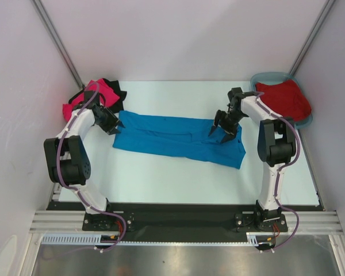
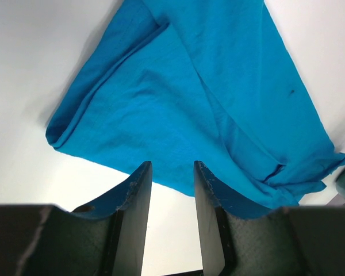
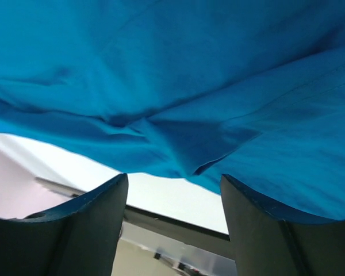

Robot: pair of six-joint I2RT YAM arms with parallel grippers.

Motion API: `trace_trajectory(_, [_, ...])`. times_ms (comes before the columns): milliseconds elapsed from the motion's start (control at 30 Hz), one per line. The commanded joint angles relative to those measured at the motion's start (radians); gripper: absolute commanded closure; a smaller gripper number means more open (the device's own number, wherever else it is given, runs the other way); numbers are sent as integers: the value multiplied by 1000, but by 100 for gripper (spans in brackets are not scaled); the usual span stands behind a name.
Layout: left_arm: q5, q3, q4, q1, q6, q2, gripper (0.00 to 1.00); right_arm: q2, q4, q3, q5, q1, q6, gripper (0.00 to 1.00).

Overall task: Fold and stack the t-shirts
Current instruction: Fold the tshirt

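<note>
A bright blue t-shirt lies spread as a long band across the middle of the table. My left gripper hovers at its left end. In the left wrist view the left gripper is open, bare table shows between its fingers, and the blue t-shirt starts just past the tips. My right gripper hovers over the shirt's right part. In the right wrist view the right gripper is open wide with nothing between the jaws, and the blue t-shirt fills the picture beyond the fingertips.
A hot pink t-shirt and a black t-shirt lie bunched at the back left corner. A dark red t-shirt sits in the teal tub at the back right. Walls close in the table on three sides.
</note>
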Motion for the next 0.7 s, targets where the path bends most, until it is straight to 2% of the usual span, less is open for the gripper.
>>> trace_trajectory(0, [15, 31, -1, -8, 22, -47, 60, 15, -34, -2, 94, 20, -55, 30])
trace_trajectory(167, [18, 35, 1, -7, 17, -42, 60, 24, -8, -15, 100, 21, -52, 33])
trace_trajectory(267, [19, 35, 1, -7, 17, -42, 60, 42, -3, 8, 97, 20, -49, 43])
trace_trajectory(400, [18, 32, -1, -7, 17, -42, 60, 65, -2, 36, 83, 15, -48, 63])
trace_trajectory(467, [18, 29, -2, -7, 17, -44, 60, 74, -6, 53, 74, 15, -49, 69])
trace_trajectory(500, [19, 29, -4, -5, 15, -42, 60, 85, -11, 66, 73, 13, -49, 81])
trace_trajectory(600, [19, 26, 1, -8, 12, -42, 60, 97, -9, 94, 62, 13, -51, 100])
trace_trajectory(667, [9, 24, -1, -8, 12, -50, 60, 102, -6, 114, 57, 12, -58, 100])
